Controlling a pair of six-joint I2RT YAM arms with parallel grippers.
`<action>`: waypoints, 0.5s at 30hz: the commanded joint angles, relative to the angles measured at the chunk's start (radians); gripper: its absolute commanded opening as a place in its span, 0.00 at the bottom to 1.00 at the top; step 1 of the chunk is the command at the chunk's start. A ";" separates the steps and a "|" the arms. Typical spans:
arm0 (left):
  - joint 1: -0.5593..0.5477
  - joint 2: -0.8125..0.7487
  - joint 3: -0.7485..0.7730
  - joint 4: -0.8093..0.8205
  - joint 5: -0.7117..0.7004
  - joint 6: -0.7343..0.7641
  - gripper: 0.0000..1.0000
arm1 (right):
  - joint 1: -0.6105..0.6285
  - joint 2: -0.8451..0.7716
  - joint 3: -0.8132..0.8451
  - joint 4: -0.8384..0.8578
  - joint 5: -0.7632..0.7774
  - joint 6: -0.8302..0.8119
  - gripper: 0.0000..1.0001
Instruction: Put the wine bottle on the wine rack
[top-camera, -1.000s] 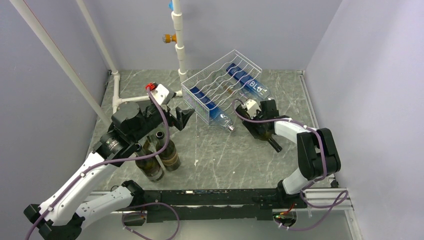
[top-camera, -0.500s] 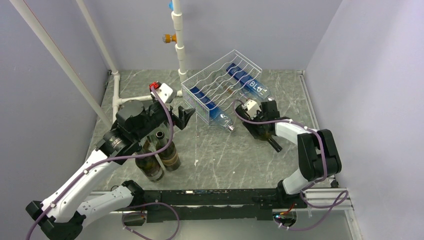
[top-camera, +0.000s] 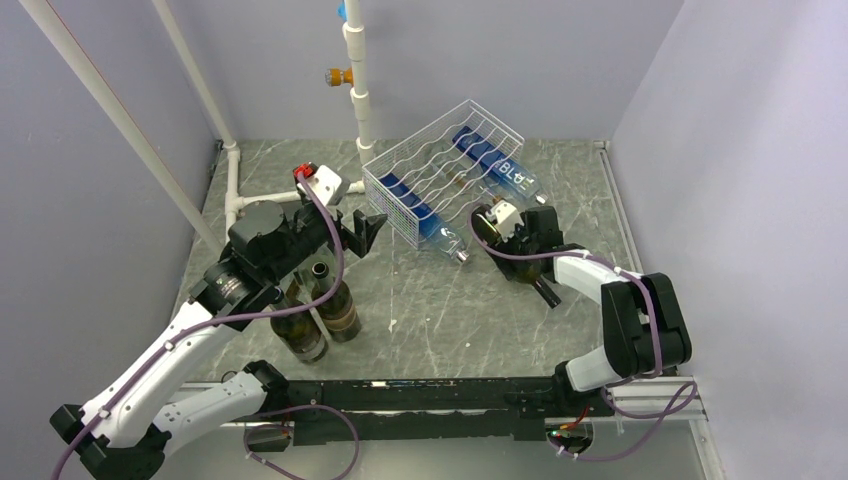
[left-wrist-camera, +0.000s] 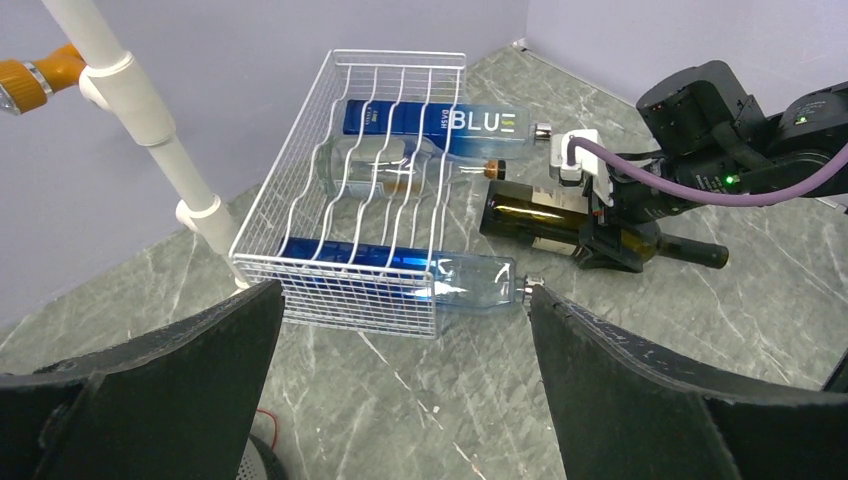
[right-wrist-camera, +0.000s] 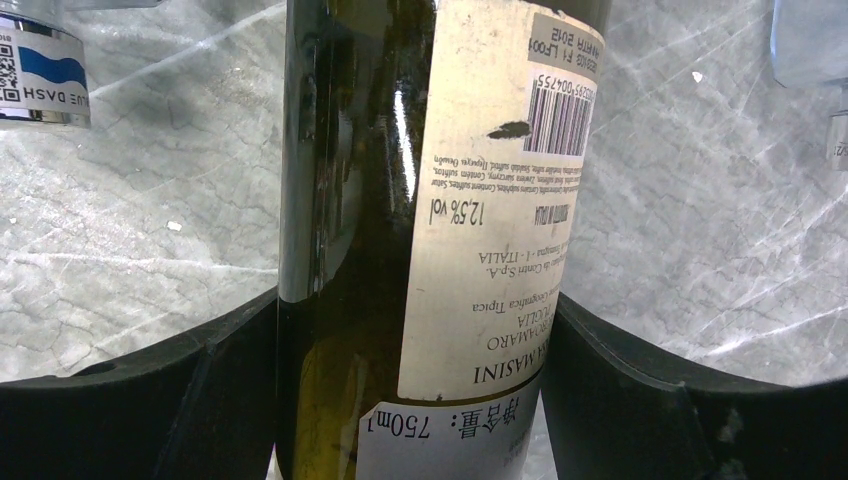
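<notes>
The wine bottle (top-camera: 546, 293) is dark green with a cream label. It lies on its side on the table just right of the wine rack (top-camera: 399, 206), base toward the rack. My right gripper (top-camera: 520, 248) is shut on its body; in the right wrist view both fingers (right-wrist-camera: 640, 400) press the bottle (right-wrist-camera: 400, 200). The white wire rack (left-wrist-camera: 350, 275) stands tilted at the back. My left gripper (top-camera: 365, 232) is open and empty, hovering left of the rack; its jaws (left-wrist-camera: 400, 300) frame the rack's near end. The left wrist view shows the bottle (left-wrist-camera: 530, 222) and the right gripper (left-wrist-camera: 610, 238).
A blue bottle (top-camera: 432, 228) pokes out of the rack's near end. A "BLUE" bottle (top-camera: 508, 172) and a clear bottle (left-wrist-camera: 375, 170) lie under its far part. Two upright dark bottles (top-camera: 335, 300) stand under the left arm. A white pipe frame (top-camera: 358, 100) stands behind.
The right arm's elbow has swung toward the near edge and its wrist has turned a little on the wine bottle, which stays near the same spot. The left gripper has shifted slightly.
</notes>
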 joint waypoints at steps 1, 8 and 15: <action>0.003 -0.007 0.013 0.033 -0.021 0.013 0.99 | 0.002 -0.025 0.059 0.122 -0.037 -0.011 0.00; 0.003 -0.007 0.014 0.035 -0.017 0.013 0.99 | 0.009 0.003 0.125 0.100 -0.043 -0.022 0.00; 0.011 0.001 0.023 0.032 0.009 0.006 0.99 | 0.018 0.040 0.179 0.073 -0.038 -0.029 0.00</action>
